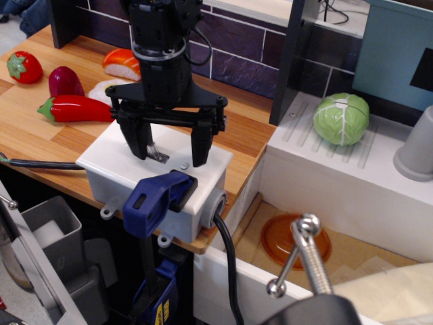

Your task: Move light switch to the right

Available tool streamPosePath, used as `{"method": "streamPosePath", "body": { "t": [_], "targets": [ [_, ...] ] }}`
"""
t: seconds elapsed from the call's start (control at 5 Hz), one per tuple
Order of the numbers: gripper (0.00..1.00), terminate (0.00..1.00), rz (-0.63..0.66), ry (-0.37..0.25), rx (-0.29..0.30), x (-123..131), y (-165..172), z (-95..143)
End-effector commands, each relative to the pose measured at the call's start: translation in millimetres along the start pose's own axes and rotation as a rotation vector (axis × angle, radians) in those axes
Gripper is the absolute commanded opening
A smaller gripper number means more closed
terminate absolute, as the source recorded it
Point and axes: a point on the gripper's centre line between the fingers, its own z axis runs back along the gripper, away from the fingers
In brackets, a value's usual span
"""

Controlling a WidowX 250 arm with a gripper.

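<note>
The light switch [156, 153] is a small silver metal toggle lever on top of a white plastic box [122, 170] at the wooden counter's front edge. My black gripper [172, 150] is open and hangs straight down over the box. Its left finger [140, 141] touches the lever's left side; its right finger [201, 146] stands to the right of the lever with a gap. The lever sits between the two fingers and leans toward the upper left.
A blue clamp [157, 196] grips the box's front edge. A black cable [227, 257] leaves the box's right side. A red pepper [76, 108], plum [65, 81], strawberry [24, 67] and sushi [122, 63] lie behind left. A green cabbage [342, 118] sits on the white sink unit.
</note>
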Motion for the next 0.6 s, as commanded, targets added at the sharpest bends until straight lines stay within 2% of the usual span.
{"method": "streamPosePath", "body": {
  "t": [0.0,0.2,0.4],
  "targets": [
    [1.0,0.0,-0.026,-0.062,-0.04,2.9,-13.6,17.4],
    [1.0,0.0,-0.024,-0.07,-0.052,1.9,-13.9,18.0],
    [1.0,1.0,-0.018,-0.074,-0.024,4.6,-14.4,19.8]
  ]
}}
